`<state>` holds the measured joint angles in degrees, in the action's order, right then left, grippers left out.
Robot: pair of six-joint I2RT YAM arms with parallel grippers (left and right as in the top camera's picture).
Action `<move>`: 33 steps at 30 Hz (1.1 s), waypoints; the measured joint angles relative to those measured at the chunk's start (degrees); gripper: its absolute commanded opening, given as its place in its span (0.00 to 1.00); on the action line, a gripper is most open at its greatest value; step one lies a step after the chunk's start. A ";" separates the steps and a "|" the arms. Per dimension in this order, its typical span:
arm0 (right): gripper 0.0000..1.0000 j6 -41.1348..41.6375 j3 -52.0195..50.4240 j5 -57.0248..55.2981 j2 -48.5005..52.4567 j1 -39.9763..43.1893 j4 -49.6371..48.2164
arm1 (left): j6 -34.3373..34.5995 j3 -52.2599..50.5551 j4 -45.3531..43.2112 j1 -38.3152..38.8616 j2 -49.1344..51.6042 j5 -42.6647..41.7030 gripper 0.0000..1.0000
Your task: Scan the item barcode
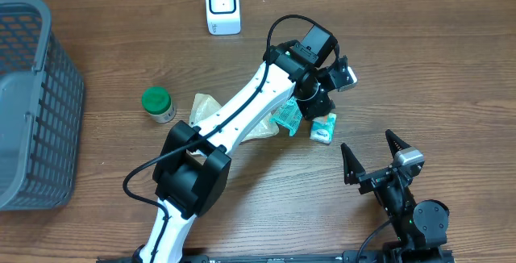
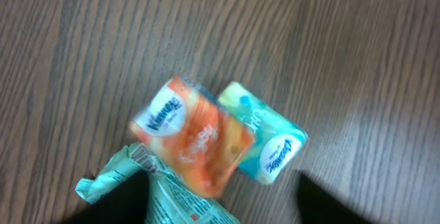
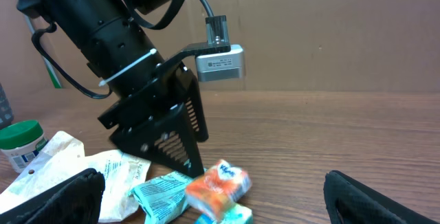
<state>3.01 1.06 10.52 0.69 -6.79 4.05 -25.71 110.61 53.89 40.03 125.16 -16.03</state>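
Left gripper [image 1: 316,108] hung released just above the orange tissue pack [image 2: 192,138], jaws apart, having just let go of it, the scanner [image 1: 222,6] well apart.

I counted two tissue packs near the middle, an orange pack [image 2: 192,137] and a teal pack [image 2: 265,141]. I saw one crumpled teal pouch [image 2: 161,200] just left of them. Further left there was one pale bag [image 1: 205,106] and one green-lidded jar [image 1: 158,105]. There was one scanner [image 1: 222,7] at the far edge and one basket [image 1: 64,77] on the left.
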 measured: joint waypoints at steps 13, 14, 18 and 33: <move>1.00 0.02 0.00 0.00 0.00 0.00 0.00 | 8.74 0.20 3.08 -6.84 -5.27 1.07 1.00; 1.00 0.02 0.00 0.00 0.00 0.00 0.02 | 10.10 0.24 3.96 -8.26 -6.80 1.16 1.00; 1.00 0.00 0.00 -0.02 0.00 0.00 0.02 | 14.93 0.61 5.75 -15.13 -13.53 1.33 1.00; 1.00 0.00 0.00 0.00 0.00 0.00 -0.02 | 23.41 1.51 12.61 -48.28 -20.15 1.73 1.00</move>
<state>3.01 1.06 10.52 0.69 -6.79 4.03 -2.31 112.12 66.50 -8.25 105.01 -14.31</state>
